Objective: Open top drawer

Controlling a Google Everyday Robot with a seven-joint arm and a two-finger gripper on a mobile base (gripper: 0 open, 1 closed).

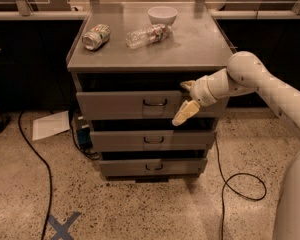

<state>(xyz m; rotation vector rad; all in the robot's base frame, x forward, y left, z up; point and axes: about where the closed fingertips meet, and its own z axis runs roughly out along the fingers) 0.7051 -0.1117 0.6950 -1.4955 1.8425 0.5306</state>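
Drawers number three in the grey cabinet (73, 71), and the top drawer (115, 105), the tallest-fronted, sits directly under the cabinet's surface (200, 46) with a dark gap showing above its upper edge. Its small dark loop handle (155, 103) at the centre of the front is untouched. The gripper (181, 103) is at the right part of that front, just beside the handle. Its jaws are spread wide and hold nothing, one cream finger (185, 114) slanting down across the front and the other up by the drawer's top edge. The white arm (260, 81) reaches in from the right. On the surface lie a crushed can (96, 36), a plastic bottle (147, 34) and a white bowl (162, 15).
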